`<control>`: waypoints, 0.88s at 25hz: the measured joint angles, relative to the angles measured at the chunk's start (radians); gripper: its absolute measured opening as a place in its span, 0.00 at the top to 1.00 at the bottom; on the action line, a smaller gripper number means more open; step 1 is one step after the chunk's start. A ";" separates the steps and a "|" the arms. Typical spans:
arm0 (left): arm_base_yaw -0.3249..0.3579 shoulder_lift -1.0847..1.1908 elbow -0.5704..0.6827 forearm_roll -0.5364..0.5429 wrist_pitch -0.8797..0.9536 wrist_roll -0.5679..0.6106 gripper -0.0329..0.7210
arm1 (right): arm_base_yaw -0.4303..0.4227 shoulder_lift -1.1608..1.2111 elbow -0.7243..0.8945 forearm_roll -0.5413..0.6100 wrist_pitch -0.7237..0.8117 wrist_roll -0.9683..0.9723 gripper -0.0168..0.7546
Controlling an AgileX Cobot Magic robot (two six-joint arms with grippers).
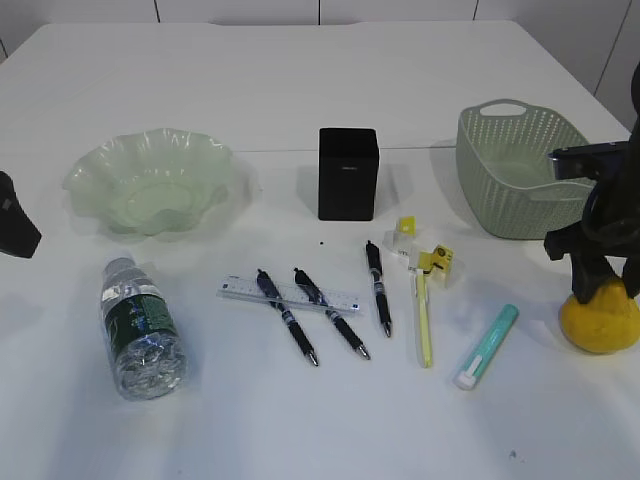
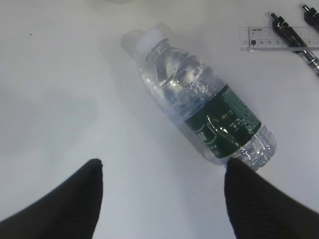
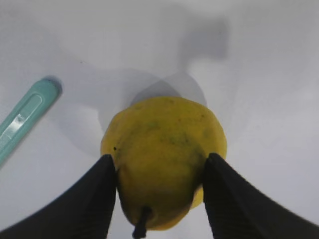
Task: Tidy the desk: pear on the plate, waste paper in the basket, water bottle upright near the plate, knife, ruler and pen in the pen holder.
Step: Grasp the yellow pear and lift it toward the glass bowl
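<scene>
Right pincer [image 3: 157, 191] part open around pear [image 3: 164, 159] at bench [image 1: 300, 80] right edge, by basket [image 1: 520, 165]. Left pincer [image 2: 162, 199] released, fingers raised near bottle [image 2: 204, 107] base, bottle flat near front-left corner, plate [image 1: 155, 180] behind.

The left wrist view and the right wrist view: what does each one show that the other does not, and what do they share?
Only the left wrist view shows the water bottle lying on its side, plus the end of the ruler with pens across it. Its fingers stand wide apart, with the bottle's base close to one of them; whether they touch is unclear. Only the right wrist view shows the pear, flanked on both sides by the fingers, and a mint-green knife beside it. Both share the white desk and dark fingers at the bottom edge.
</scene>
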 joint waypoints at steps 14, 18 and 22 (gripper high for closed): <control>0.000 0.000 0.000 0.000 0.000 0.000 0.24 | 0.000 0.000 -0.006 -0.010 0.006 0.000 0.61; 0.000 0.000 0.000 0.000 -0.002 0.002 0.24 | 0.000 -0.011 -0.006 0.012 0.024 -0.006 0.61; 0.000 0.000 0.000 0.000 -0.002 0.002 0.24 | 0.000 -0.071 -0.006 0.048 0.049 -0.027 0.62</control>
